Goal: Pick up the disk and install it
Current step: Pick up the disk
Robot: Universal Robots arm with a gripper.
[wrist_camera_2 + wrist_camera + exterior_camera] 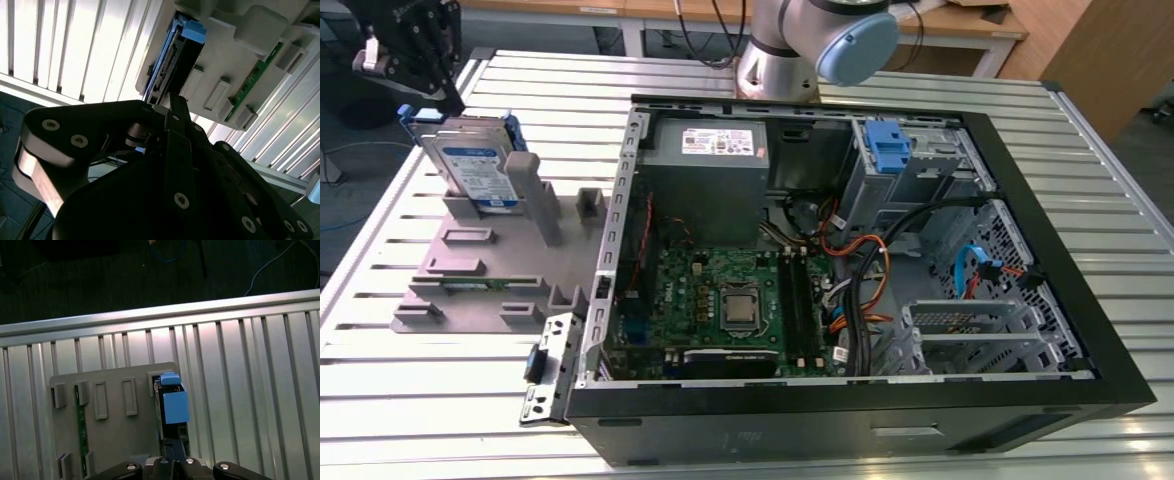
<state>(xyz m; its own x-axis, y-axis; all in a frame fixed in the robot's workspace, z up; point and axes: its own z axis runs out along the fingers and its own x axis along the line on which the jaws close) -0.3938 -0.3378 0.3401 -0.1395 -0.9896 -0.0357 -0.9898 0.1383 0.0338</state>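
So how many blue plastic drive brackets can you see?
1 blue bracket. It clips the silver-grey disk standing in the grey plastic holder; the blue part inside the black computer case is a drive bay latch. More may be hidden.

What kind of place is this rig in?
Probably a robotics lab bench for PC assembly: slatted aluminium table, open computer case, disk standing in a grey fixture.
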